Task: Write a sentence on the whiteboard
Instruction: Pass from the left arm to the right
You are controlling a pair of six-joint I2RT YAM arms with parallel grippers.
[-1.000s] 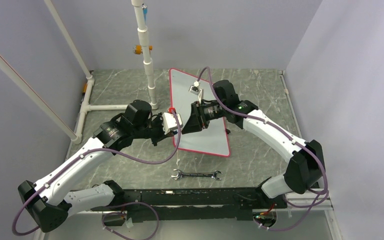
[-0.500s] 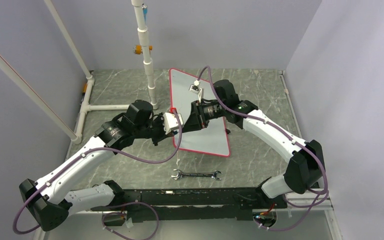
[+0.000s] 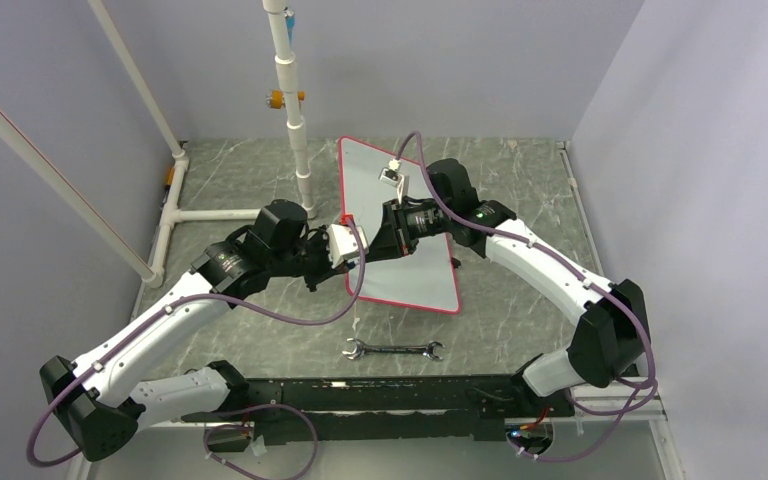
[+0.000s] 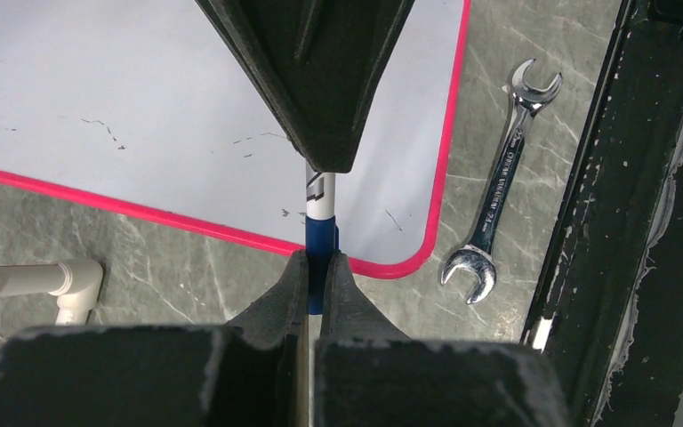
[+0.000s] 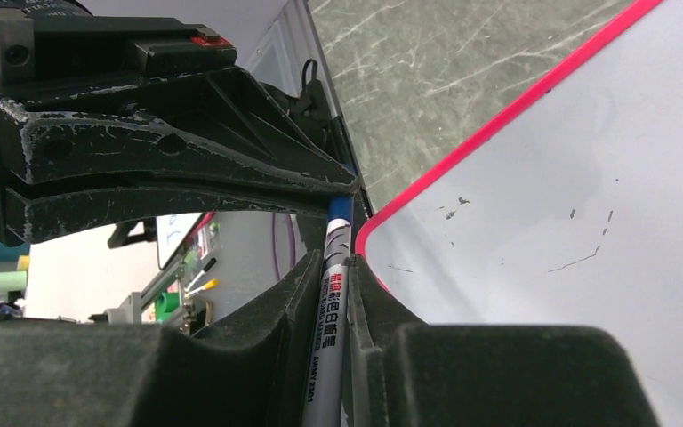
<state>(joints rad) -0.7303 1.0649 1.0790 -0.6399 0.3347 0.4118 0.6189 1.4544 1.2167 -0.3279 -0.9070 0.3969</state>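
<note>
Across the whole overhead view runs a grey-green marbled table (image 3: 520, 170), boxed in by pale lavender walls (image 3: 660, 100). A white pipe frame (image 3: 293, 110) stands upright at the upper left, and a black rail (image 3: 390, 395) crosses the bottom of the frame where both arms are bolted.

Dead centre of that view lies the whiteboard (image 3: 410, 285), flat on the table and slightly skewed, its red-pink rim bright against the stone. Up close its face shows only faint dark flecks and thin scratches. Just below it in the overhead view a steel wrench (image 3: 393, 350) lies apart from the board and near the rail.

Now the arms. The left one sweeps in from the lower left, elbow low, forearm reaching toward the middle. The right one arches in from the lower right, its wrist turned back to the left. They meet nose to nose over the board's left edge.

Between them is a marker (image 5: 331, 294). The left gripper (image 4: 317, 260) is pinched tight on the blue cap (image 4: 318, 236), fingers pressed against it from both sides. The right gripper (image 5: 336, 262) is closing around the white barrel, fingers not yet snug against the printed lettering. The marker bridges the two tools above the board's rounded near corner.
</note>
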